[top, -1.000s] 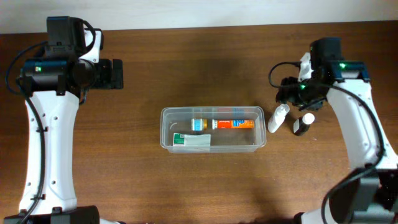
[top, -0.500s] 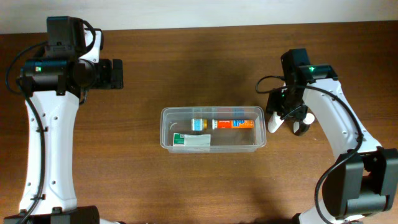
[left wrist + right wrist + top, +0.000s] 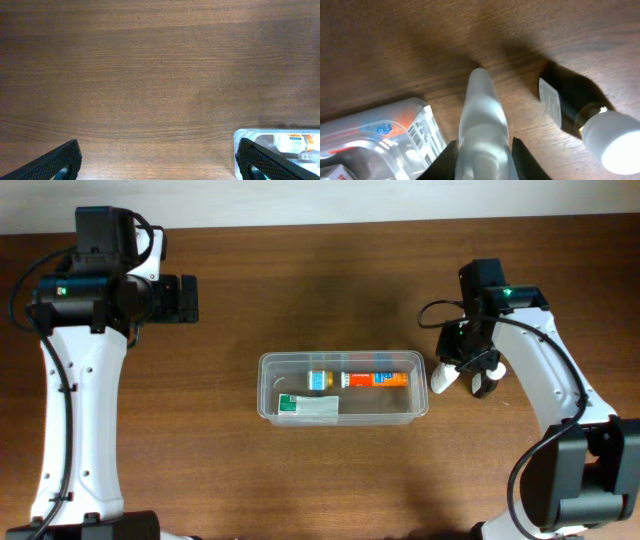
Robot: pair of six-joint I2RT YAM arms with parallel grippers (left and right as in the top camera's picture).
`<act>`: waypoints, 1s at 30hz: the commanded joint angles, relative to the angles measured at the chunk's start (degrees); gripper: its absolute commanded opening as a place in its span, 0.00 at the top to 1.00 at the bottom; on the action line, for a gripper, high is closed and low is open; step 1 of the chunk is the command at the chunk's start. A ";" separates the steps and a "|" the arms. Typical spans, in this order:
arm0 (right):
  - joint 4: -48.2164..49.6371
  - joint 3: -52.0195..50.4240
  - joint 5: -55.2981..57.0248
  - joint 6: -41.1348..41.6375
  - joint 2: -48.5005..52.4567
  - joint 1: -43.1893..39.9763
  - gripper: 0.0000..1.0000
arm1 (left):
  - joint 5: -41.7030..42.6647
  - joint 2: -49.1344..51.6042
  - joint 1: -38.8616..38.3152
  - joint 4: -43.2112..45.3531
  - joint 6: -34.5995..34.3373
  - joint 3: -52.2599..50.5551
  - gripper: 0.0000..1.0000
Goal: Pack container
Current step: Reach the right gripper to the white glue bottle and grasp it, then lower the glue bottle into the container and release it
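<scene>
The clear plastic container (image 3: 268, 408) stands at the table's middle and holds an orange tube (image 3: 375, 379), a small blue-labelled bottle (image 3: 319, 379) and a green and white box (image 3: 307, 407). My right gripper (image 3: 456, 366) is just right of the container, shut on a white squeeze bottle (image 3: 439, 381). In the right wrist view the fingers (image 3: 482, 157) press both sides of that bottle (image 3: 481, 107), with the container's corner (image 3: 380, 132) to its left. My left gripper (image 3: 186, 298) is open and empty at the far left; its wrist view (image 3: 160, 165) shows bare wood.
A black bottle with a white cap (image 3: 486, 383) lies right of the white bottle, close to my right fingers; it also shows in the right wrist view (image 3: 568, 100). The container's corner (image 3: 270, 136) appears low right in the left wrist view.
My right arm has come down onto the white bottle. The left arm has not moved.
</scene>
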 commanded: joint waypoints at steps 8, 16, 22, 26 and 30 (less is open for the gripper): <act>-11.72 11.82 0.68 -3.15 -8.20 0.07 0.86 | 0.44 -1.07 0.17 0.11 -0.37 0.52 0.00; -23.61 21.92 -1.86 -1.03 -19.54 13.64 0.89 | 0.42 -1.07 0.17 0.11 -0.37 0.52 0.00; -21.53 16.17 -0.76 4.81 -17.92 21.81 0.92 | 0.42 -1.07 0.17 0.11 -0.37 0.52 0.00; -14.27 7.34 -0.96 6.08 -16.87 22.36 0.92 | 0.42 -1.07 0.17 0.11 -0.37 0.52 0.00; -7.96 -0.28 -0.90 8.70 -16.68 22.29 0.92 | 0.42 -1.07 0.17 0.11 -0.37 0.52 0.00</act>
